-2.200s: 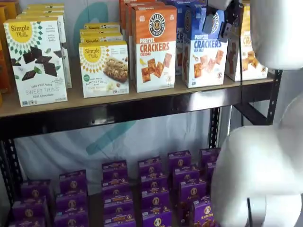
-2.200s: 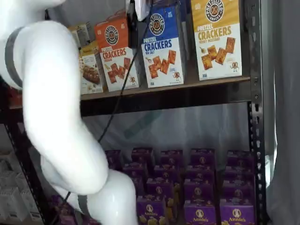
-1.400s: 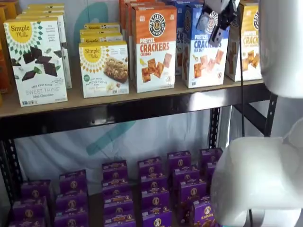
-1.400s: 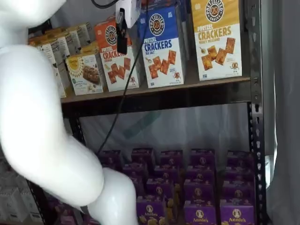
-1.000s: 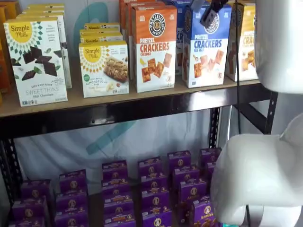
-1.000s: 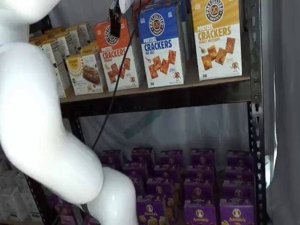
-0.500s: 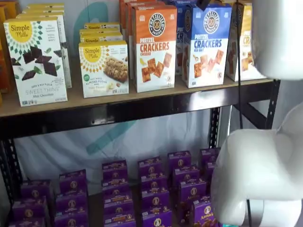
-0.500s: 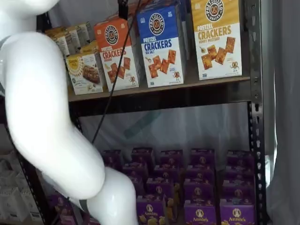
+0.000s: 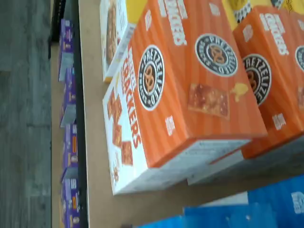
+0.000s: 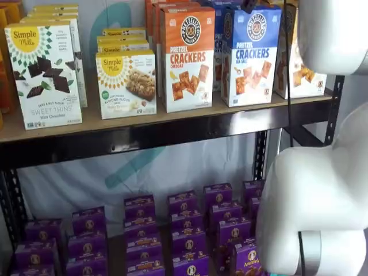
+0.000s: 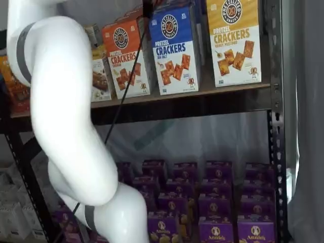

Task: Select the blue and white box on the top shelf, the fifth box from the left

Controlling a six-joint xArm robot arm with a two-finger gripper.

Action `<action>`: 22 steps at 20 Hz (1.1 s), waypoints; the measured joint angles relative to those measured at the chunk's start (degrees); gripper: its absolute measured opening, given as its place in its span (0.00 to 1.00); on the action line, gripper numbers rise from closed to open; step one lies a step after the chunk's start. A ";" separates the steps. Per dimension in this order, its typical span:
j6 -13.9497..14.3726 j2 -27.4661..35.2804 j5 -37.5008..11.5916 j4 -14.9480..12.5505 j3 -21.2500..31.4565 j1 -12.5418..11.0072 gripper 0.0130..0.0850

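Observation:
The blue and white box (image 10: 250, 54) stands upright on the top shelf (image 10: 172, 131), between an orange-topped cheddar box (image 10: 187, 57) and a yellow-topped box (image 10: 299, 75). It also shows in a shelf view (image 11: 174, 48), and its blue top edges into the wrist view (image 9: 237, 213). Only the black tip of my gripper (image 10: 248, 6) shows at the picture's top edge, just above the box's upper front. It shows again in a shelf view (image 11: 147, 7), with a cable hanging beside it. No gap or held box shows. The box is untouched.
Simple Mills boxes (image 10: 43, 75) fill the shelf's left part. Small purple boxes (image 10: 184, 230) fill the lower shelf. My white arm (image 10: 316, 201) covers the right side in one shelf view and the left side in a shelf view (image 11: 61, 101). Orange cheddar boxes (image 9: 190, 85) fill the wrist view.
My gripper has risen from in front of the blue box's upper half to the picture's top edge. The arm has shifted. No box has moved.

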 joint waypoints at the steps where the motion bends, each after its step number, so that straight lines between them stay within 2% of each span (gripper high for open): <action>1: -0.20 0.91 0.58 -0.55 -0.95 0.01 1.00; 6: -1.40 4.78 2.56 -2.98 -4.46 -0.05 1.00; 11: -2.24 6.99 2.24 -4.58 -5.37 0.30 1.00; 17: -2.30 8.70 2.89 -7.27 -6.25 1.62 1.00; 22: -1.82 9.58 4.85 -10.77 -7.26 3.33 1.00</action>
